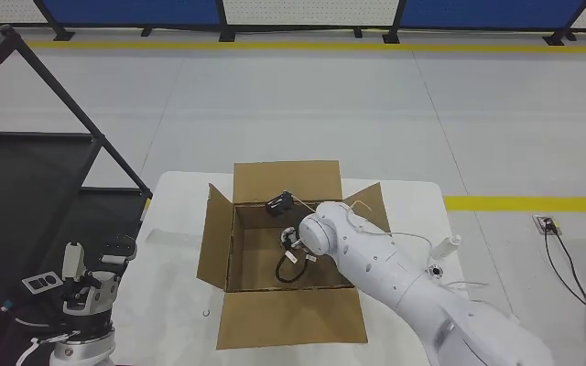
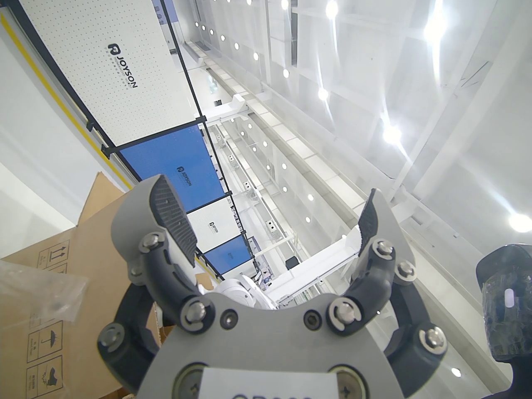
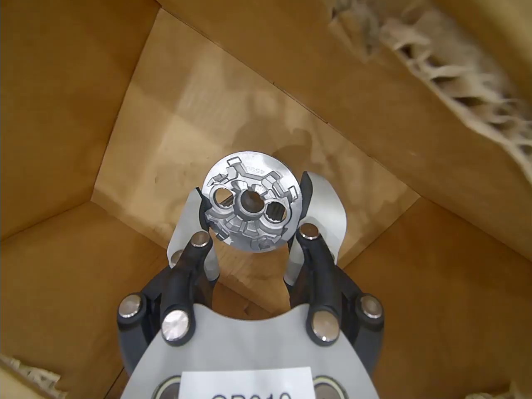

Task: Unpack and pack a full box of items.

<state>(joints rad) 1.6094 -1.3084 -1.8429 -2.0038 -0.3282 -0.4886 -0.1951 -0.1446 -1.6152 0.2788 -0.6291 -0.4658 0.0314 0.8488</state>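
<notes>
An open cardboard box [image 1: 245,183] stands on the white table with its flaps spread. My right arm reaches down into it, and my right gripper [image 3: 252,209] is shut on a round grey metal disc [image 3: 251,205] with cut-outs, held just above the box floor [image 3: 174,126]. My left gripper [image 2: 266,213] sits at the table's near left corner, pointing upward at the ceiling. It is open with nothing between its black ribbed pads [image 2: 172,213]. The box's outer wall [image 2: 45,292] shows beside the left gripper.
A crumpled clear plastic bag [image 2: 37,288] lies near the left gripper. A black frame with dark netting [image 1: 55,183] stands to the table's left. The box rim has torn cardboard edges [image 3: 436,55].
</notes>
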